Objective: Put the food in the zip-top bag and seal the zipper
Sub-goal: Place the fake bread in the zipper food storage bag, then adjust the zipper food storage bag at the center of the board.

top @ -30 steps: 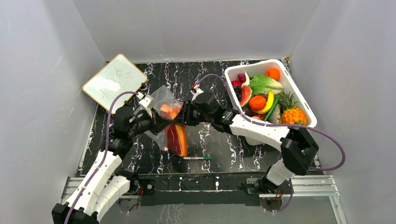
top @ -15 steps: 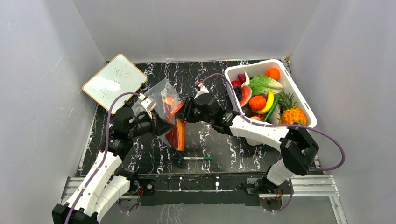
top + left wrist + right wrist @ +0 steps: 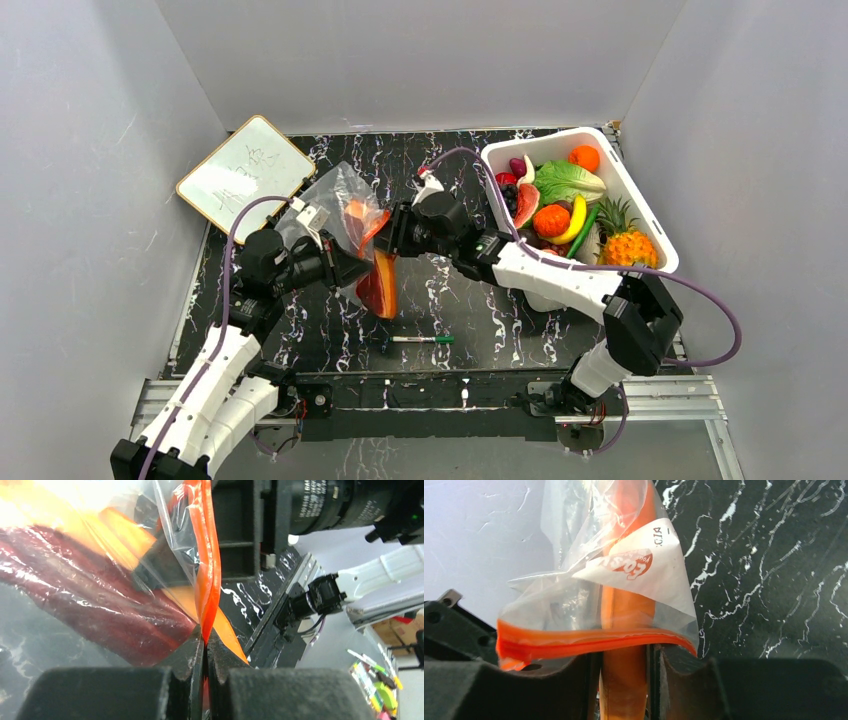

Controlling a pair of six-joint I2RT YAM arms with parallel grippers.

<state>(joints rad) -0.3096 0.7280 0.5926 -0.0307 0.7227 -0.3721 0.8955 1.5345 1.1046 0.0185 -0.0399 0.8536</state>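
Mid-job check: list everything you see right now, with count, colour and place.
zip-top bag: one, clear, held up between the hands
zipper: one, orange-red, along the bag's mouth
dark red slice: one, orange-edged, partly in the bag
tub: one, white, far right
toy produce: many, mixed colours, in the tub
whiteboard: one, white, far left
marker pen: one, white and green, near middle
table: one, black marbled
left hand: shut on the zipper
right hand: slightly open around the slice
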